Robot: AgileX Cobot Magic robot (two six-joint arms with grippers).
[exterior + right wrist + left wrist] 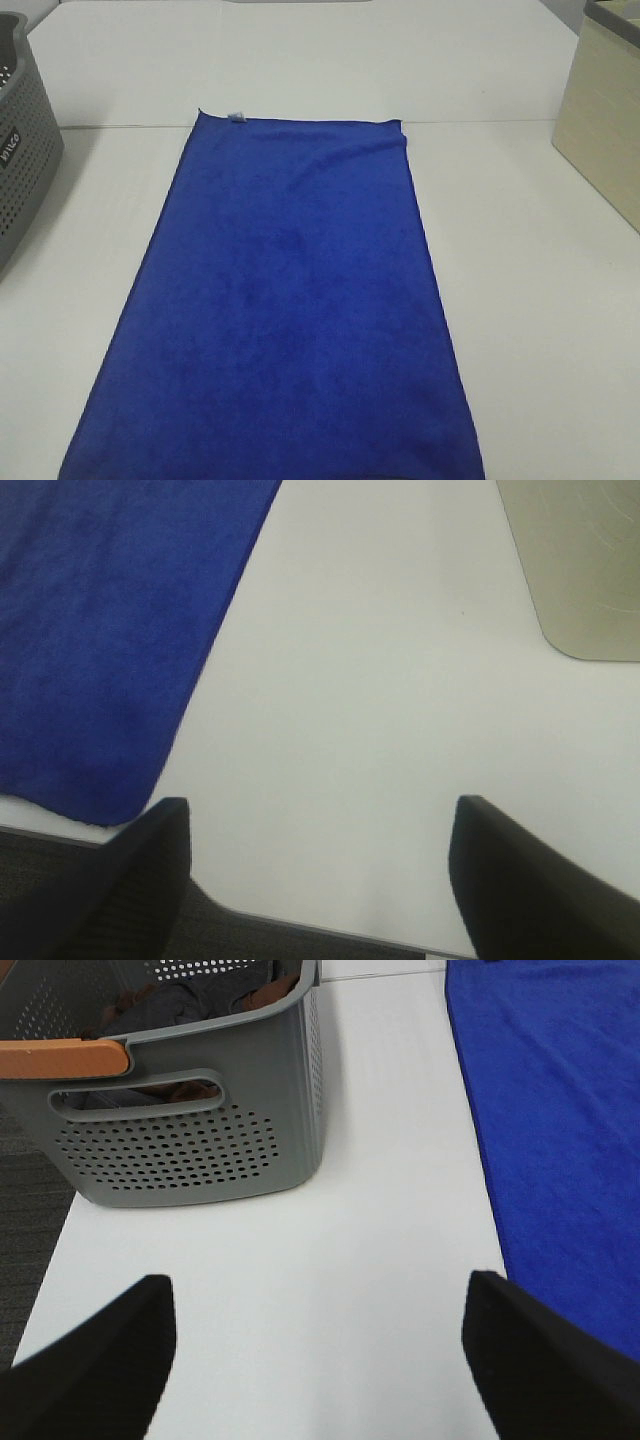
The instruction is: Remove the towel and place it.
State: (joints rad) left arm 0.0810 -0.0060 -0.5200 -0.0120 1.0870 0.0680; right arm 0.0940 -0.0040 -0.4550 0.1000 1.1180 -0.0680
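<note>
Towel [290, 300] flat on table [530, 300] | basket [190, 1110] contents: left wrist only

I counted one towel [290, 310], one grey basket [25, 140], one beige box [605, 130], my two grippers [315, 1360] [315, 875].

Matte black hand fingers [100, 1360] — tapered, plain

The left gripper [318, 1355] has its two dark fingers [95, 1370] spread wide apart, with nothing between them. The right gripper [318, 875] is likewise spread wide, its fingers [530, 885] gripping nothing. Neither arm appears in the exterior high view.
</note>
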